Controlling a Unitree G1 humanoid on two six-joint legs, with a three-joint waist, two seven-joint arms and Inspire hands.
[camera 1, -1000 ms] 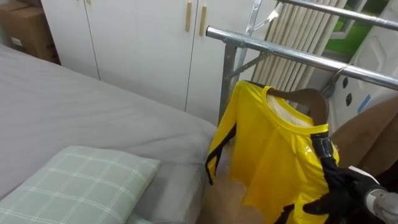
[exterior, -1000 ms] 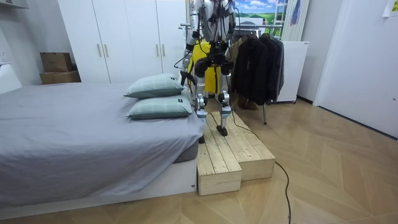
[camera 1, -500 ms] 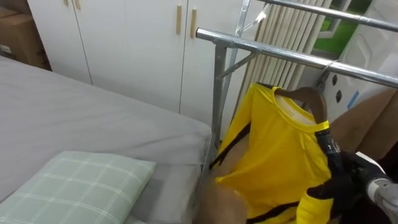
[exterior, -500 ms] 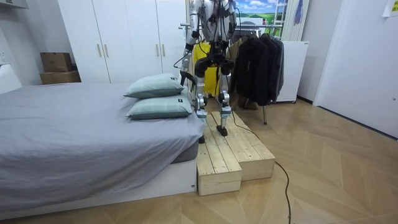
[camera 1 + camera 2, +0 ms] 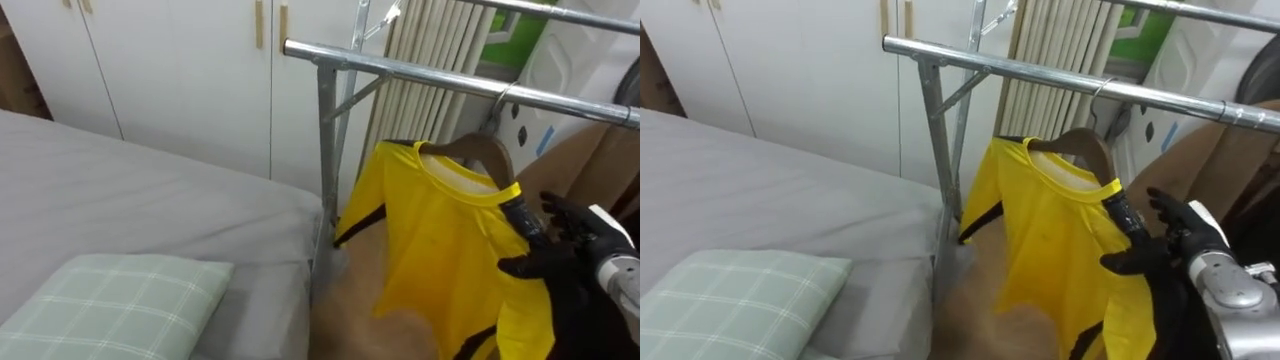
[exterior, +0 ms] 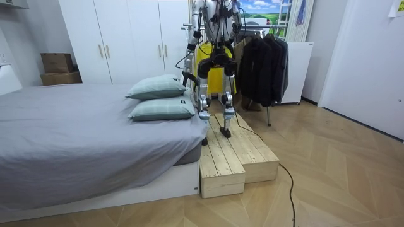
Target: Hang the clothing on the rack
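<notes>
Far left in the eye views I have a pale green checked pillow (image 5: 110, 300) lying on the grey bed (image 5: 150, 190), with the white wardrobe doors (image 5: 180, 70) behind it. Moving right, the upright post of the metal clothes rail (image 5: 420, 75) stands just beside the corner of the bed, and its bar runs off to the right in front of a white ribbed radiator (image 5: 430, 35).

The yellow shirt (image 5: 440, 250) hangs under that bar on a wooden hanger (image 5: 475, 150), whose metal hook reaches up to the rail. One black-trimmed sleeve droops toward the post.

At the right edge, my right hand (image 5: 560, 245) sits against the shirt's near shoulder. Its fingers are spread and fairly straight, with the thumb pointing in toward the cloth, and they are not curled round anything.

In the room view the robot stands on a wooden platform (image 6: 237, 157) at the bedside, facing the rail. Dark coats (image 6: 262, 60) hang to the room view's right of the shirt. The left hand (image 6: 185, 77) hangs low by the body, too small there for me to tell its state.
</notes>
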